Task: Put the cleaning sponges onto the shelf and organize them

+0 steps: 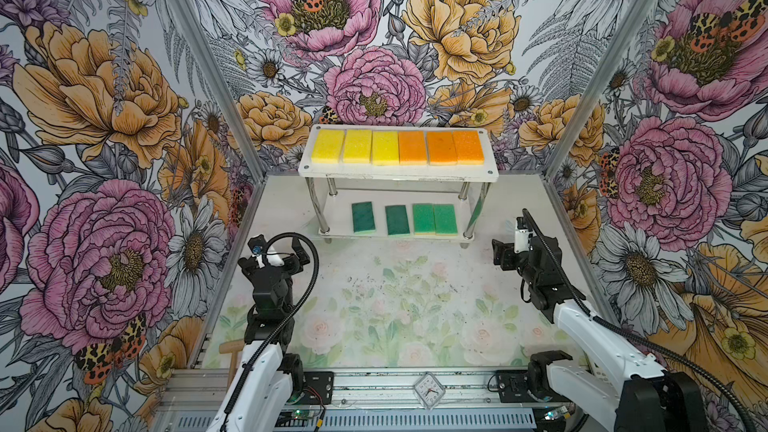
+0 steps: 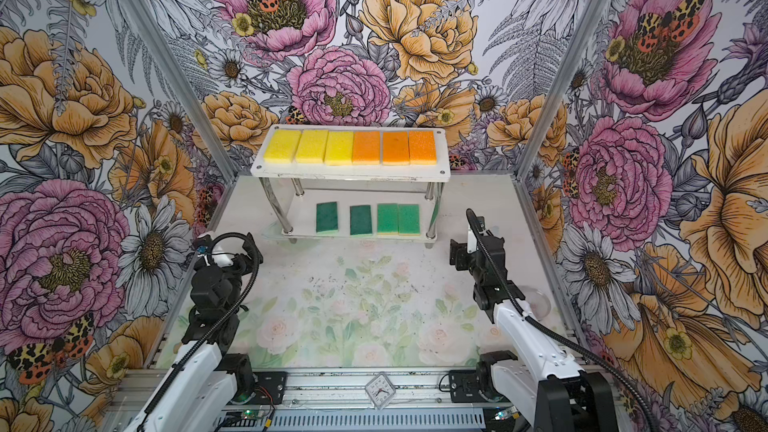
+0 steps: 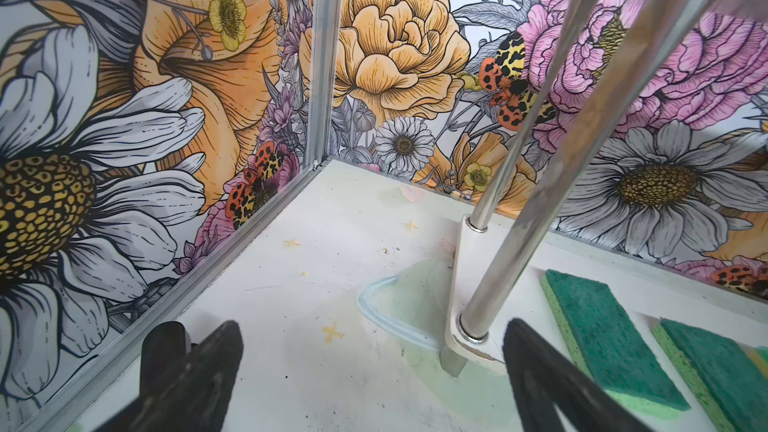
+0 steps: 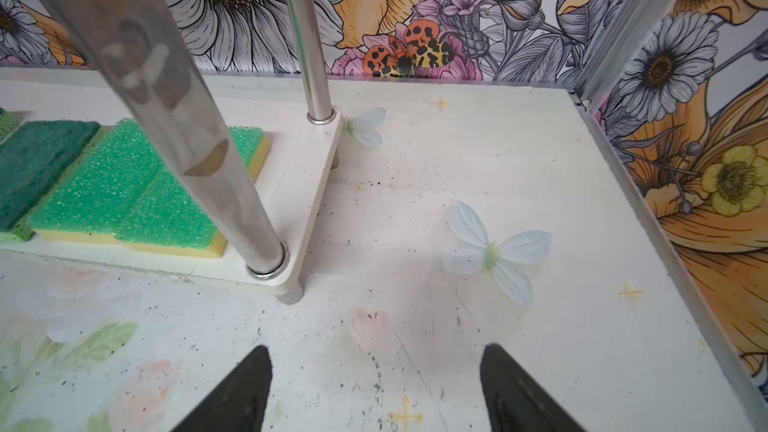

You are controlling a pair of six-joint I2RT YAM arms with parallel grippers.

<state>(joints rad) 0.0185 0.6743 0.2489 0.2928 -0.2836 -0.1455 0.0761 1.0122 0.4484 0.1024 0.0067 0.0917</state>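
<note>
Spread wide and empty, the black left gripper [image 3: 372,326] and black right gripper [image 4: 377,350] hover low over the floral-print tabletop [image 1: 374,284], one near each front corner of the white two-tier chrome-legged shelf [image 1: 399,172]. On its top board, three flat rectangular yellow sponges [image 1: 357,146] and three orange sponges [image 1: 441,147] lie edge to edge. Below, two dark green sponges [image 1: 397,221] lie apart and two lighter green sponges [image 1: 434,219] touch. Every long axis runs front to back; the leftmost dark green sponge [image 1: 363,218] sits slightly skewed. They look light, soft and squashy, with a rough face, so pinch gently across the narrow width at the front end.
</note>
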